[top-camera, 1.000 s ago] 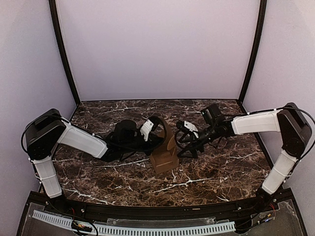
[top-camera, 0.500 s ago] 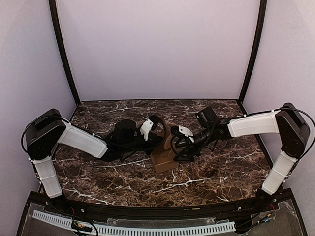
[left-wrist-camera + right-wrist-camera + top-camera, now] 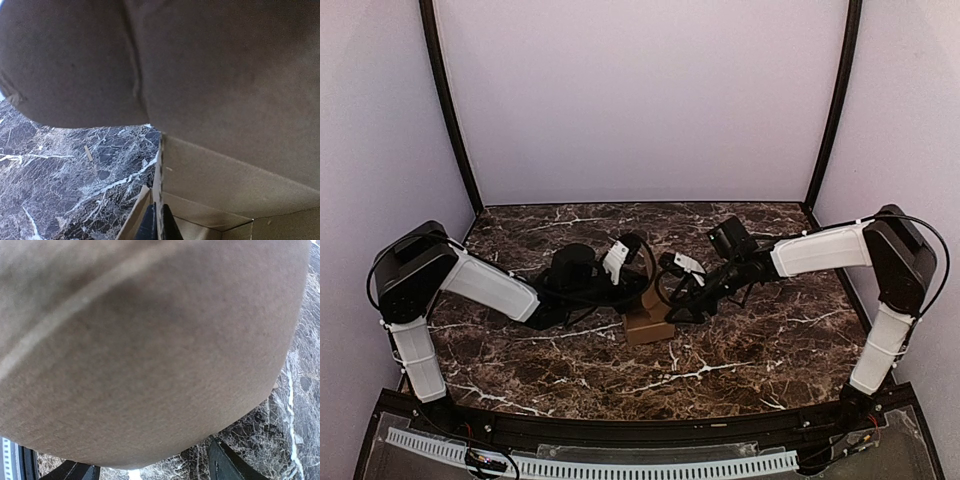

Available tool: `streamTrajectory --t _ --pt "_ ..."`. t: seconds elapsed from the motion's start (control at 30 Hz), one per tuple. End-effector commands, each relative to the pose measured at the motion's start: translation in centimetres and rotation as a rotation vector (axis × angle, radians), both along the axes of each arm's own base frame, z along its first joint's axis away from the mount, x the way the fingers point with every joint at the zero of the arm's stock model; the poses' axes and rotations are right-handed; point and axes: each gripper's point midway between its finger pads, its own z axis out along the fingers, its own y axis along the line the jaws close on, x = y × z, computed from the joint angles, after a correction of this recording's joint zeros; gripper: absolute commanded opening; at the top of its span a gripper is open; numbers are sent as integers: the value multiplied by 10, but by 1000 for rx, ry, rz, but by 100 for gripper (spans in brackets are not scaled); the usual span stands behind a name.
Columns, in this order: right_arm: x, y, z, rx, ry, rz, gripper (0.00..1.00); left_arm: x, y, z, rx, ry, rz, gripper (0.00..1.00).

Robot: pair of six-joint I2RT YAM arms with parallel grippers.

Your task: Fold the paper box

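The paper box [image 3: 648,322] is brown cardboard, standing half-formed mid-table. In the left wrist view my left gripper [image 3: 159,226] is shut on the upright edge of a box wall [image 3: 210,175], with a rounded flap [image 3: 75,65] arching over it. From above, that gripper [image 3: 640,290] reaches the box from the left. My right gripper [image 3: 666,294] comes in from the right and sits at the box's right side. In its wrist view a large rounded flap [image 3: 150,340] fills the frame, and the right gripper [image 3: 150,469] stands open below it, fingers [image 3: 230,462] wide apart over bare marble.
The dark marble table [image 3: 750,350] is bounded by lilac walls and two black corner posts [image 3: 832,110]. A black rail [image 3: 640,430] with a white strip runs along the near edge. A small pale sliver [image 3: 88,153] lies on the marble left of the box.
My right arm has moved left up to the box, and the tall upright flap has bent down, so the box looks lower. The left arm has held its place.
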Motion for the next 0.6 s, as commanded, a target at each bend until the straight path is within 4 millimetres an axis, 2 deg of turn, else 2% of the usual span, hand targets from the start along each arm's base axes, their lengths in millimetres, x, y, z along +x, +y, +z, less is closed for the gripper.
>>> streamTrajectory --t 0.0,0.1,0.3,0.47,0.57 --pt "21 -1 -2 -29 -77 -72 72 -24 -4 -13 -11 31 -87 1" --pt "20 -4 1 -36 -108 -70 72 -30 7 -24 -29 14 -73 1" --pt "20 -7 5 -48 -128 -68 72 -34 23 -32 -45 -41 -38 1" --pt "22 -3 3 -62 -131 -69 72 -36 30 -38 -60 -55 -21 1" --pt "22 2 12 -40 -135 -48 72 -39 37 -41 -67 -54 -6 1"
